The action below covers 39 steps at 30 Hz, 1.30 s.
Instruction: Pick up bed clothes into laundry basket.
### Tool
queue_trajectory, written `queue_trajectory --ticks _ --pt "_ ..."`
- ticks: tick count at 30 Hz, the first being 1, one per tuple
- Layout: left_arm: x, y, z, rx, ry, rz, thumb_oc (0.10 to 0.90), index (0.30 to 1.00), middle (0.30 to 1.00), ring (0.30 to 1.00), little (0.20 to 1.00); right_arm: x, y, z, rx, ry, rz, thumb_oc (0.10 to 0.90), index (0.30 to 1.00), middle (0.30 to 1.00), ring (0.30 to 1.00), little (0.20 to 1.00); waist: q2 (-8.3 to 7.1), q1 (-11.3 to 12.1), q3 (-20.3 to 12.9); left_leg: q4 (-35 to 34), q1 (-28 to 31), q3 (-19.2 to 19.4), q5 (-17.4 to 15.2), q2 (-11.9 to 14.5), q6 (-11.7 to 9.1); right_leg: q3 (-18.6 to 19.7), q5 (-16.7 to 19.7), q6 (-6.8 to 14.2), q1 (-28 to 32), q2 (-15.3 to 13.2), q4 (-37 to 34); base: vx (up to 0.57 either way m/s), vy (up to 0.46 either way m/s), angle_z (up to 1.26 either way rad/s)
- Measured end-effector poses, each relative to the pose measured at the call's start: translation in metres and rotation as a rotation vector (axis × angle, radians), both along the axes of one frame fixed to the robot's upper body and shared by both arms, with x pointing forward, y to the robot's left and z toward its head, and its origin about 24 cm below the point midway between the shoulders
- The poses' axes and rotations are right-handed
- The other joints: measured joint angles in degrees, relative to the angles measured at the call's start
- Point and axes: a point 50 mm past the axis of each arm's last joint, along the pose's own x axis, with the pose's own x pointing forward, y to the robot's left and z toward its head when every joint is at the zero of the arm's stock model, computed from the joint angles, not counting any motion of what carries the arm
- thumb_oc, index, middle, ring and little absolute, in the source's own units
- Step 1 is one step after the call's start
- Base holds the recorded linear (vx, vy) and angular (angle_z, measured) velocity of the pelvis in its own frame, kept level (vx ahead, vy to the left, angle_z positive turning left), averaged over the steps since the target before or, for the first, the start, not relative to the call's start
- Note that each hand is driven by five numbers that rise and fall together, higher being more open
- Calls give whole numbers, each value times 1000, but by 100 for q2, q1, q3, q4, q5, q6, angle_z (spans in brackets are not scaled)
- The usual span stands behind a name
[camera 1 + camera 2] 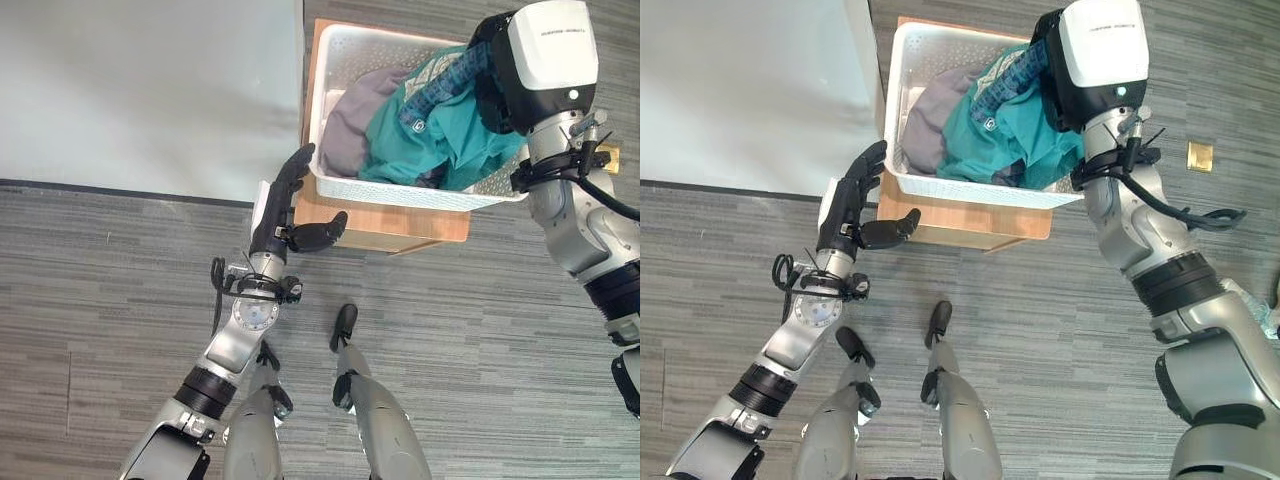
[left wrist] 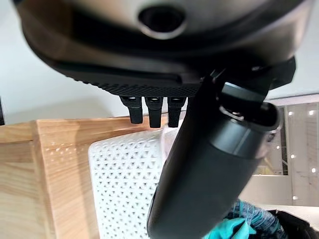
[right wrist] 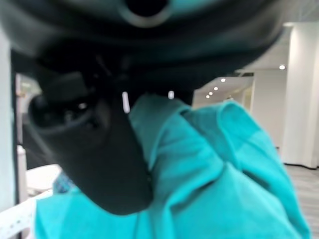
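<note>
Close by, the robot's left hand (image 1: 283,205) is waiting with relaxed fingers beside the basket (image 1: 330,182). Its right hand (image 3: 94,149) is gripping teal clothes (image 1: 440,135) just above it. On release, loose cloth may be hanging over the edge and sliding out.
</note>
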Motion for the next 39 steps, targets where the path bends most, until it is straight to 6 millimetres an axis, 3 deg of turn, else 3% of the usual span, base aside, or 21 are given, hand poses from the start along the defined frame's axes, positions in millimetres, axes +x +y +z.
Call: queue_trajectory --ticks 7,8,16,18,20,26,29,32,39 --pt "3 -3 13 -20 -50 14 800 900 900 900 900 4 -4 -5 15 19 -13 400 300 300 300 300 -9 8 8 1 -157 8 6 15 -9 -15 51 -67 -167 16 2 6 -11 0" --pt "3 -3 13 -22 -51 20 800 900 900 900 900 4 -3 -5 16 19 -11 800 900 900 900 900 -9 7 8 0 -153 12 5 18 -10 -23 56 -73 -167 19 2 41 -85 -3" --pt "6 7 18 55 -98 85 800 900 900 900 900 -1 -20 -7 115 -19 -49 800 900 900 900 900 83 159 58 -4 -197 -196 23 43 -31 -335 65 -88 -100 -7 1 15 -34 11" --pt "6 12 18 48 -96 110 800 900 900 900 900 -8 -23 -1 155 -64 -37 800 900 900 900 900 209 164 125 -4 -172 -360 39 40 -20 -477 85 -128 10 -29 2 36 -30 33" --pt "6 20 13 65 -73 145 800 900 900 900 900 -18 -25 -4 186 -96 -15 800 900 900 900 900 305 178 166 -3 -43 -472 40 46 -20 -527 70 -153 206 -36 2 25 2 26" --pt "-1 43 -4 95 -24 228 800 900 900 900 900 -37 -18 -18 234 -132 65 800 900 900 900 900 327 195 154 -8 404 -654 11 -27 10 -612 -1 -212 773 -137 -1 43 21 18" --pt "-10 46 -17 96 18 228 800 900 900 900 900 -46 -14 -35 267 -116 104 800 900 900 900 900 385 164 114 -7 562 -754 -45 -108 34 -599 -219 -24 1016 -212 -1 38 12 21" --pt "-24 51 -31 98 70 214 800 900 900 900 900 -59 -8 -74 388 -45 142 800 900 900 900 900 387 159 29 -15 752 -773 -87 -117 29 -599 -272 18 1211 -221 -4 51 5 4" --pt "-39 50 -49 109 153 148 800 900 900 900 900 -76 -15 -150 443 236 78 800 900 900 900 900 461 -33 -382 -14 1215 -747 -201 -155 42 -582 -362 60 1657 -253 -2 90 30 -2"
